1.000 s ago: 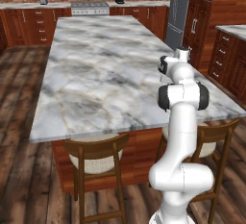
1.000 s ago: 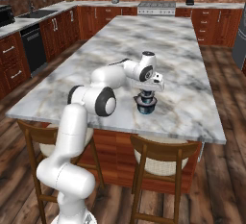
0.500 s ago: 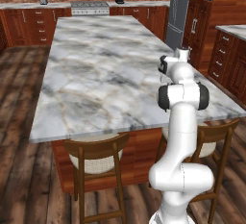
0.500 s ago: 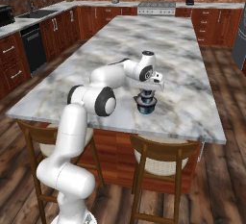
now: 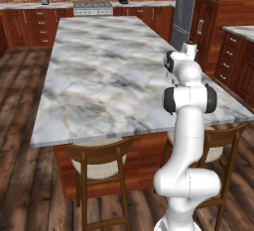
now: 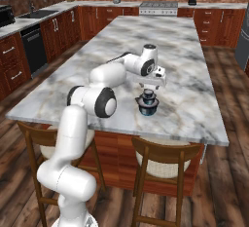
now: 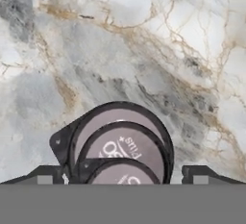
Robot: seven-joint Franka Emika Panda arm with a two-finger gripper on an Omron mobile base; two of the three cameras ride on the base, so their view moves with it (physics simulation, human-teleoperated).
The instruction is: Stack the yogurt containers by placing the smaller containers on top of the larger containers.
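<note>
Right base view: the small cup [image 6: 148,95] is seen resting on top of the medium cup and that on the large cup [image 6: 147,106], the three standing on the marble island [image 6: 185,60] near its front edge. The gripper [image 6: 151,85] is held just above the stack, its white hand bent downward over the cups. From this side the fingers are too small for their spread to be judged.

Hand view: the stack is looked at from straight above. The pale grey top of the small cup [image 7: 121,173] is shown over the pale top of the medium cup, and that over the pale top of the large cup [image 7: 115,117], each ringed by a dark rim, with printed lettering on the lids. The two dark fingertips [image 7: 199,174] are set far apart, one at each side of the stack, and neither is touching the cups. The gripper [image 7: 126,176] is thus spread wide with nothing held between the tips.

Left base view: the arm is raised from the lower right, and the cups are hidden behind it. Two wooden stools [image 6: 168,165] are tucked under the island's front edge.
</note>
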